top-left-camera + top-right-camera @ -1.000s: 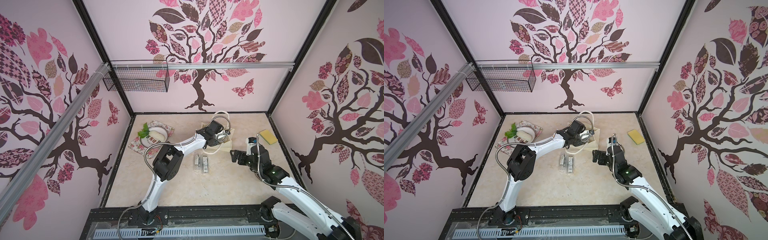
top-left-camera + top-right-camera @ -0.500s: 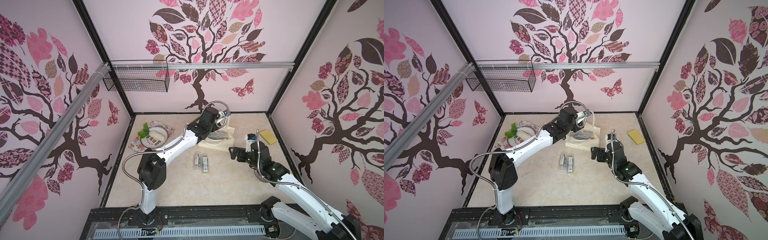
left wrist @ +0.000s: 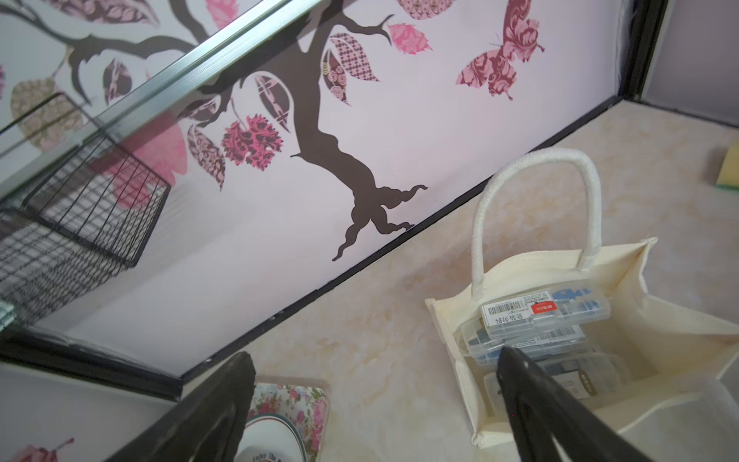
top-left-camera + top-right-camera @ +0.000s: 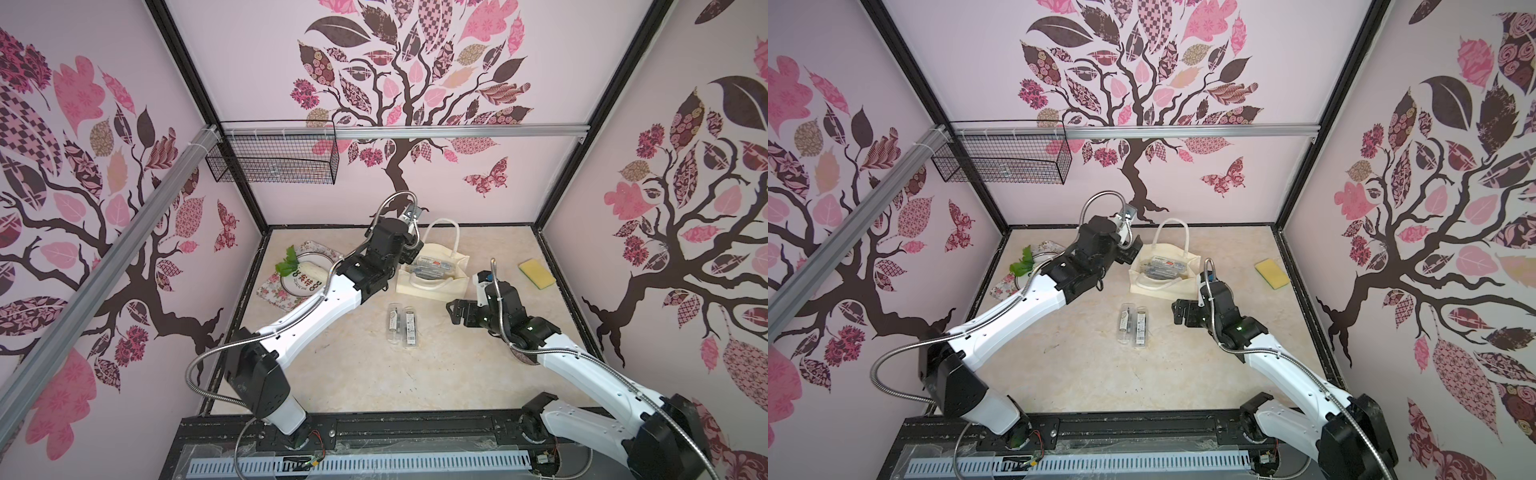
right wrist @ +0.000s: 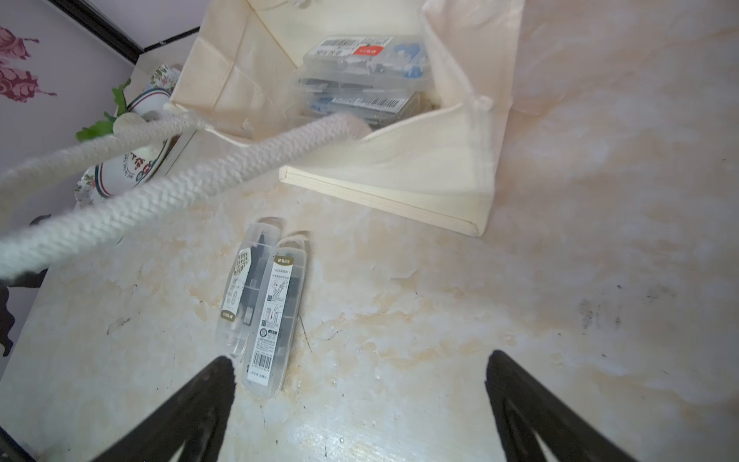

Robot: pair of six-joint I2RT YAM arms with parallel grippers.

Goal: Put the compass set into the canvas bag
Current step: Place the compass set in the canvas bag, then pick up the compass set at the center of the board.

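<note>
The bag [image 4: 432, 289] stands open toward the middle of the far edge of the surface [image 4: 457, 374], with several clear cases [image 4: 430, 265] stacked inside. Two compass sets [image 4: 401, 328] in slim clear cases lie side by side, touching, on the bare surface just in front of the bag. The left gripper [image 3: 374, 356] hangs by the bag's left rim with its jaws spread wide and nothing between them, and the right gripper [image 5: 360, 360], equally wide and empty, hovers near the right of the two loose sets.
</note>
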